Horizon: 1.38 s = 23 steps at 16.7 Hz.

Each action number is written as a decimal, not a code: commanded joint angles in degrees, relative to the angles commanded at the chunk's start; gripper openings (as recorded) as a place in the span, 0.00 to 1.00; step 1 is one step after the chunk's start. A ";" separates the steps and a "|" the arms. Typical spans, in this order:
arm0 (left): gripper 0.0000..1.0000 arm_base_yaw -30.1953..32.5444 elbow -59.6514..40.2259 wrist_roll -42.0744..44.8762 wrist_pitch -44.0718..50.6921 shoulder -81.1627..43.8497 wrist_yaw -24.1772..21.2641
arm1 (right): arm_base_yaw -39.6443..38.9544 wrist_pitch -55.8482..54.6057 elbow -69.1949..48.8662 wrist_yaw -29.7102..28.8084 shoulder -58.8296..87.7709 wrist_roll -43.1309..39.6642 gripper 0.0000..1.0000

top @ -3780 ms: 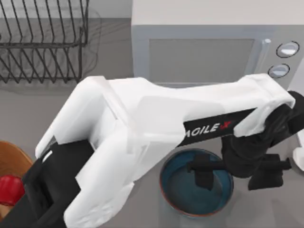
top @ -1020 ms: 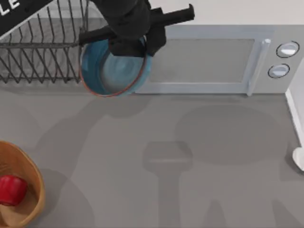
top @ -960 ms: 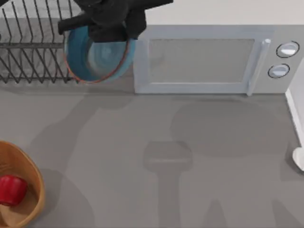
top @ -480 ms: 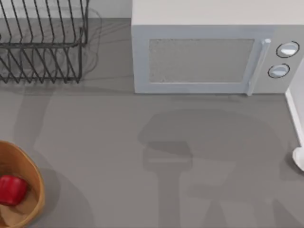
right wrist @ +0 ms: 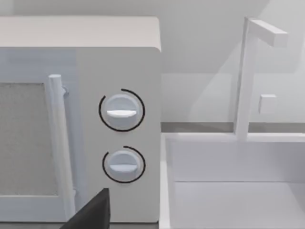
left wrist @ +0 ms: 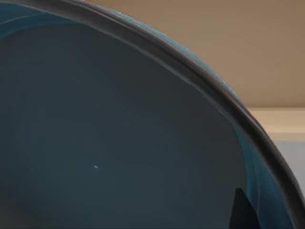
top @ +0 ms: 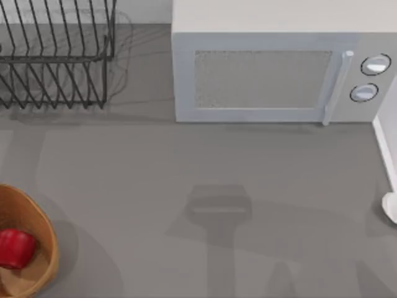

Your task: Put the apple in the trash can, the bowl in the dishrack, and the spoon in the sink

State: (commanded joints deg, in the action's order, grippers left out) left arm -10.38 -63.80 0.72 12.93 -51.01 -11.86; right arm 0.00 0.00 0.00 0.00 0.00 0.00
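L gripper shows only a dark finger tip in the L wrist view; can't tell if it's wide, narrow or holding. The L wrist view has the bowl (left wrist: 119, 143) pressed right up close, blue-teal inside w/ dark rim arcing across, so my guess is the L arm has it in hand, somewhere out past the top view's frame. R gripper: a dark finger tip (right wrist: 93, 214) pokes into the R wrist view, state can't tell; it faces the microwave (right wrist: 114, 119) knobs w/ the sink (right wrist: 228, 181) & tap just beside, far right.

Outward over the table: dishrack (top: 56, 56) far left, no bowl visible in the part that shows. Trash can (top: 37, 248) near left, apple (top: 15, 247) sitting inside. Spoon (top: 391, 206) peeks in at the right edge, near the sink side.

Progress, judged: apple done. Bowl still to land in rack. Spoon not started, prob. last.
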 joint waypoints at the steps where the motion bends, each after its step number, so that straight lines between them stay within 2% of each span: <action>1: 0.00 0.00 0.00 0.00 0.00 0.00 0.00 | 0.00 0.00 0.00 0.00 0.00 0.00 1.00; 5: 0.00 0.27 -0.22 0.02 -0.58 -0.83 0.20 | 0.00 0.00 0.00 0.00 0.00 0.00 1.00; 8: 0.00 0.79 0.12 0.04 -5.86 -5.86 0.61 | 0.00 0.00 0.00 0.00 0.00 0.00 1.00; 19: 0.00 5.04 7.30 0.11 -48.97 -40.64 4.47 | 0.00 0.00 0.00 0.00 0.00 0.00 1.00; 23: 0.00 6.32 10.25 0.17 -58.99 -48.37 5.60 | 0.00 0.00 0.00 0.00 0.00 0.00 1.00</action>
State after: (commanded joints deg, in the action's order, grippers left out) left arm -4.06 -53.55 0.89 -46.07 -99.39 -6.27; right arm 0.00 0.00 0.00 0.00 0.00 0.00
